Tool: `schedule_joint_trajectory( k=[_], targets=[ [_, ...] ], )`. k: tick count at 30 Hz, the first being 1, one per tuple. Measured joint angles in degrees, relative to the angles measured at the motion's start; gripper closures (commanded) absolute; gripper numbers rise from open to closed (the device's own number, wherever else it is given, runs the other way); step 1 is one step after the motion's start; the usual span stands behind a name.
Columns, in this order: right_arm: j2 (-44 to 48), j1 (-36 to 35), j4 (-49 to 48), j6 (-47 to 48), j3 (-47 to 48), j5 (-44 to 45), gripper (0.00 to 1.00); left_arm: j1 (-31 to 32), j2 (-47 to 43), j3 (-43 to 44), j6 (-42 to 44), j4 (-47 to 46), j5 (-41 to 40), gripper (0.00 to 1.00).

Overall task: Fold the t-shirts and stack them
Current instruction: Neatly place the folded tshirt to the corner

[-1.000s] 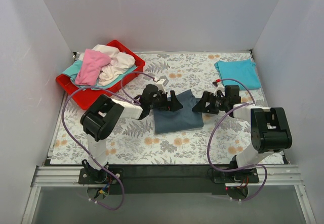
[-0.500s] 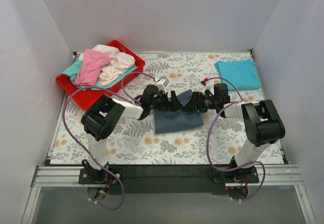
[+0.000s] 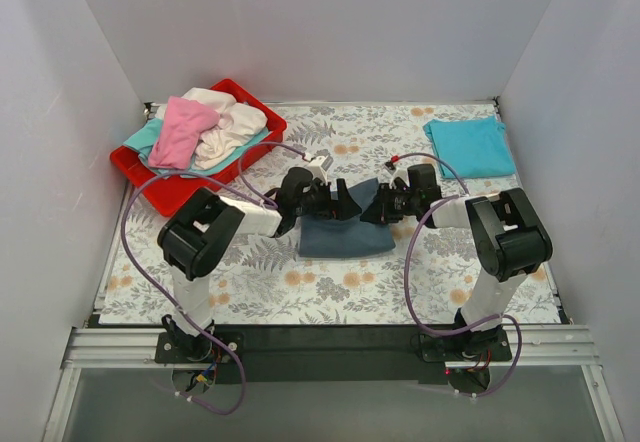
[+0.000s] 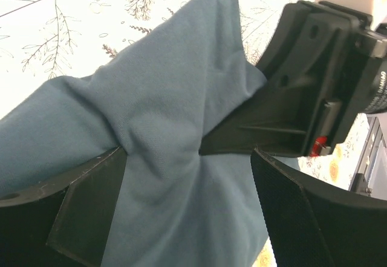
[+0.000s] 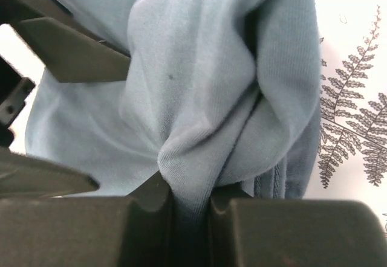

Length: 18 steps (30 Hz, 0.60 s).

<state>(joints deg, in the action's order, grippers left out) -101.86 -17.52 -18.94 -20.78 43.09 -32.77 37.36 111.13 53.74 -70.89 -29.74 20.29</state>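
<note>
The slate grey-blue t-shirt (image 3: pixel 345 232) lies partly folded mid-table. My right gripper (image 3: pixel 374 208) is shut on a bunched fold of the grey-blue t-shirt (image 5: pixel 199 116) at its right upper edge; in the right wrist view the cloth is pinched between the pads at the right gripper (image 5: pixel 191 203). My left gripper (image 3: pixel 346 202) faces it from the left, open. In the left wrist view the grey-blue t-shirt (image 4: pixel 163 116) drapes loosely between the wide fingers of the left gripper (image 4: pixel 188 218). A folded turquoise t-shirt (image 3: pixel 470 145) lies at the back right.
A red tray (image 3: pixel 150 184) at the back left holds a pink t-shirt (image 3: pixel 183 130), a cream-white one (image 3: pixel 232 128) and a teal one (image 3: pixel 143 138). The floral table cover (image 3: pixel 330 287) spreads under everything. White walls close in the sides and back.
My right gripper has moved left onto the grey-blue shirt's right edge and shut on a fold of it, bunching the cloth. The left gripper has stayed open in place.
</note>
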Motion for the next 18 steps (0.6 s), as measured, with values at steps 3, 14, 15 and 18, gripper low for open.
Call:
schedule_joint_trajectory(
  k=[3, 14, 15, 18],
  targets=[
    [0.1, -0.6, 4.7, 1.5, 2.6, 2.4, 0.99, 0.1, -2.2, -0.7, 0.5, 1.7, -0.5, 0.22],
    [-3.5, 2.1, 28.1, 14.8, 25.4, 17.9, 0.99, -3.2, -19.6, -4.0, 3.5, 7.2, -5.5, 0.21],
    [-4.8, 2.7, 29.5, 16.0, 28.5, 19.1, 0.99, -3.9, -19.9, -4.6, 3.6, 7.4, -5.7, 0.21],
    [-8.7, 4.6, 34.3, 20.4, 37.6, 22.2, 0.99, -5.7, -19.8, -5.8, 3.7, 9.0, -6.3, 0.21]
  ],
)
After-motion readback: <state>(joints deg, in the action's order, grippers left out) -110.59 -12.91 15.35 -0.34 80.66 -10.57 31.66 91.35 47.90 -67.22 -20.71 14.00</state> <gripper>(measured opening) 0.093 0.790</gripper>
